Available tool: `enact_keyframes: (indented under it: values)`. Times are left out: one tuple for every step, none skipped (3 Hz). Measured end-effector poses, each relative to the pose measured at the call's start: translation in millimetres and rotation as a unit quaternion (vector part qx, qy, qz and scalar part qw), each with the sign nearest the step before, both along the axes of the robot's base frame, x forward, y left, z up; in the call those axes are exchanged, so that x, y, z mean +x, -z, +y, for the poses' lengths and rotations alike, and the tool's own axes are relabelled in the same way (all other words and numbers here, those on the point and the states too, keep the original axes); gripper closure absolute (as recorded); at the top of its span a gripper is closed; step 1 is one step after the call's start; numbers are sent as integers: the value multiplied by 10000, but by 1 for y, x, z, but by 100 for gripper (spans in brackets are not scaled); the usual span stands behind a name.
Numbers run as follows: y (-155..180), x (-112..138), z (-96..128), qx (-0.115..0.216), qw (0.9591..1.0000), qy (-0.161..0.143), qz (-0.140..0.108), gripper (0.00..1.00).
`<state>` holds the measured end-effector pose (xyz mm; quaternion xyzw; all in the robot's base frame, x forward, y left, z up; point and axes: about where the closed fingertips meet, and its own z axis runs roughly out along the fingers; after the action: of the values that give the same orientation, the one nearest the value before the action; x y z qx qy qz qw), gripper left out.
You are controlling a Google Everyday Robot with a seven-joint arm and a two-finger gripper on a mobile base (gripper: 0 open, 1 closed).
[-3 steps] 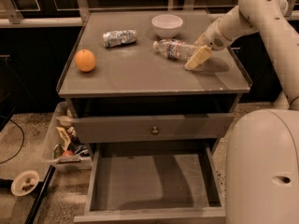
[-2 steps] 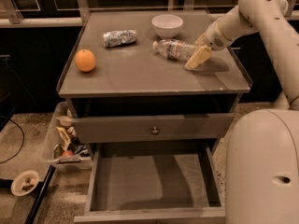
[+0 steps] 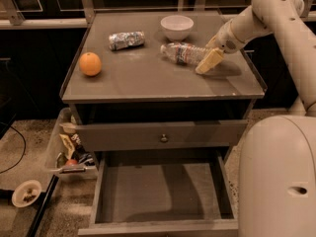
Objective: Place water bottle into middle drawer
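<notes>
The water bottle (image 3: 181, 53) lies on its side on the cabinet top (image 3: 148, 80), right of centre, just in front of the white bowl (image 3: 177, 26). My gripper (image 3: 209, 59) reaches in from the right and sits at the bottle's right end, low over the top. The middle drawer (image 3: 163, 194) is pulled out below, its bare grey floor showing and nothing in it. Above it is a closed drawer front with a small round knob (image 3: 163, 138).
A crumpled silver packet (image 3: 127, 39) and an orange (image 3: 90, 63) lie on the left of the top. A clear bin of clutter (image 3: 66, 149) and a small dish (image 3: 26, 193) sit on the floor at left. My white base (image 3: 279, 177) stands beside the drawer's right side.
</notes>
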<state>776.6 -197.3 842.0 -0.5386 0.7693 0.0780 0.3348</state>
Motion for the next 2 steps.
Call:
enact_keyframes:
  values:
    - [-9,-14,-4,43,10000,-30,-55,100]
    - [-28,-39,-8,52,9997,-93,-229,100]
